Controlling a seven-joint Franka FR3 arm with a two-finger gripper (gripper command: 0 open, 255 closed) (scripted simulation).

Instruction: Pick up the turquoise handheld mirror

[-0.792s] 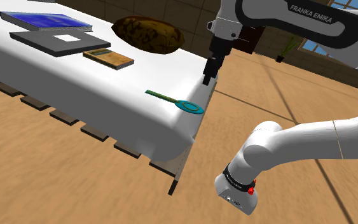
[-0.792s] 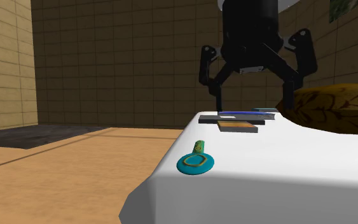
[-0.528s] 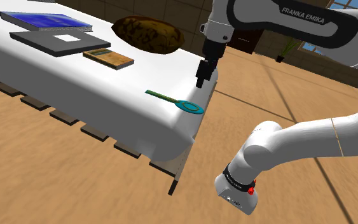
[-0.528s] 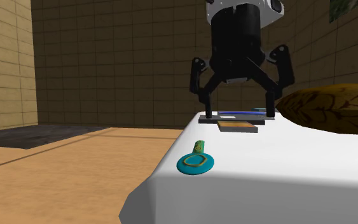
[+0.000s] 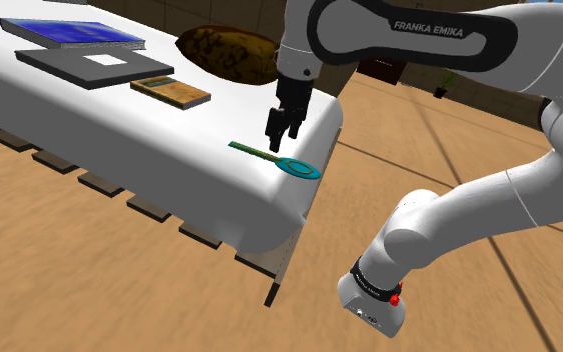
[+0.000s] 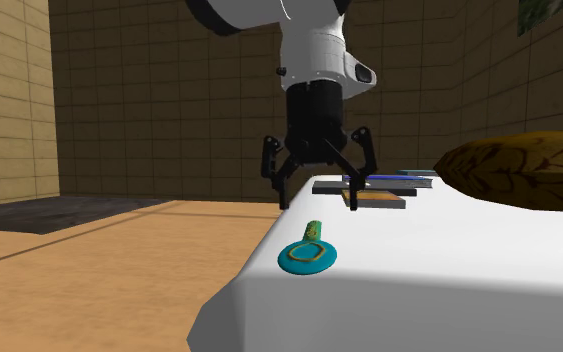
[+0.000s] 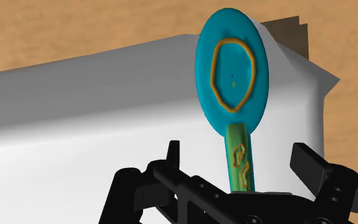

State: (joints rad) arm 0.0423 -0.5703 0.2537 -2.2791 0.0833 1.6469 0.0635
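Claw (image 6: 316, 205), fingers (image 7: 311, 164) apart, hangs over the handle (image 7: 240, 159) of the turquoise mirror (image 7: 233, 70).

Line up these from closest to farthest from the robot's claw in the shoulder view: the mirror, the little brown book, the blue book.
1. Turquoise mirror, right below the open gripper, near the table corner.
2. Small brown book, off to the view's left.
3. Blue book, far upper left.

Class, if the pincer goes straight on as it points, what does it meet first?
The pincer would probably meet the mirror's green handle, on the white table; the wrist view centres it between open fingers. Clearance is unclear.
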